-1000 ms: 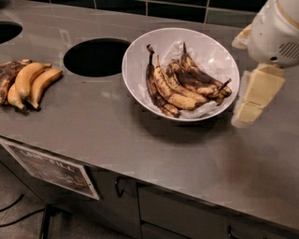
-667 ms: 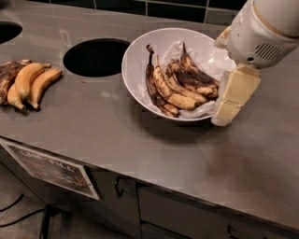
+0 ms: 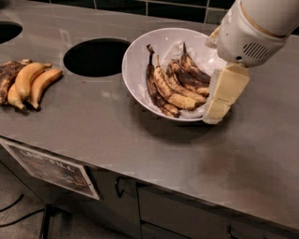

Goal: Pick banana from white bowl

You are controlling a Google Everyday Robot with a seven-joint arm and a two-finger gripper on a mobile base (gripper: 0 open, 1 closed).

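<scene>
A grey metal counter (image 3: 140, 154) fills most of the scene and catches a soft sheen of light near its front right. A round hole (image 3: 96, 57) is cut into it at the far left, and part of a second hole (image 3: 7, 30) shows at the left edge. Along the far side runs a dark tiled wall (image 3: 121, 3) with pale grout lines. Below the counter are dark cabinet fronts (image 3: 177, 210) with a curved handle (image 3: 119, 186), and a tilted sign (image 3: 51, 168) is fixed at the left. Cables (image 3: 14, 212) lie on the grey floor (image 3: 18, 191) at the near left. The gripper (image 3: 219, 100) hangs over the counter's right part.
</scene>
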